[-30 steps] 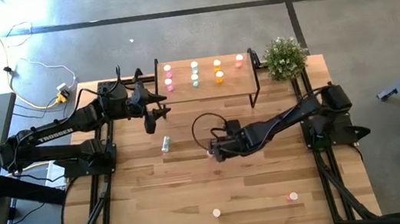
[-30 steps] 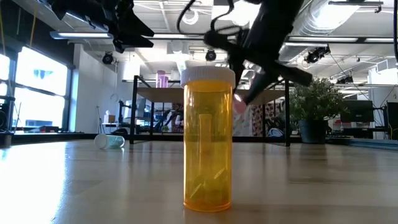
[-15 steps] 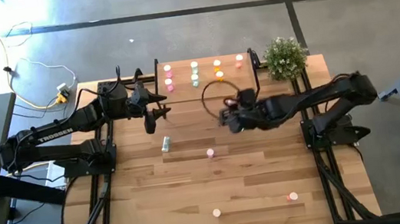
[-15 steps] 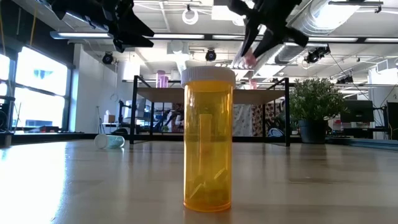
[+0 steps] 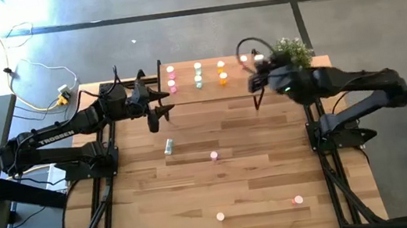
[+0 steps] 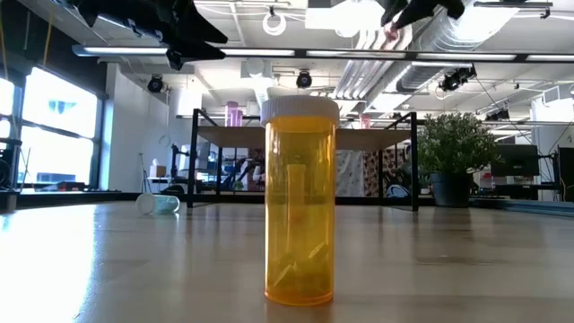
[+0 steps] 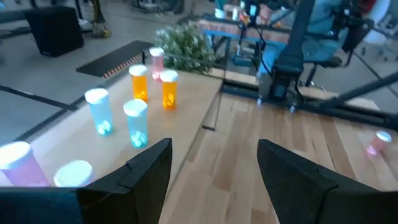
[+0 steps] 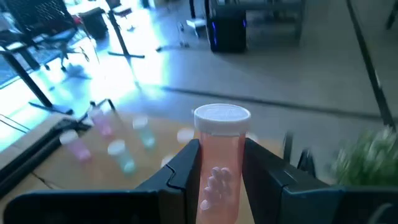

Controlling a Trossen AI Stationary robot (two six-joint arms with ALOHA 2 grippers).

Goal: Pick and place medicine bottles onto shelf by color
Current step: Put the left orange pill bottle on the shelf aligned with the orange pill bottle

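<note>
I'm holding the right gripper (image 5: pixel 253 80) over the shelf's (image 5: pixel 212 89) right end, fingers pinching a pink bottle (image 8: pixel 219 163) upright, left gripper (image 5: pixel 157 112) hovering beside the shelf's left end, fingers spread

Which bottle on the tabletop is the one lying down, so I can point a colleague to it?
Start at the shelf at the table's far edge, then drop to the open tabletop just below the left gripper. There lies a pale green bottle with a white cap. It is the only one on its side; the pink bottle to its right and the two near the front edge stand upright.
</note>
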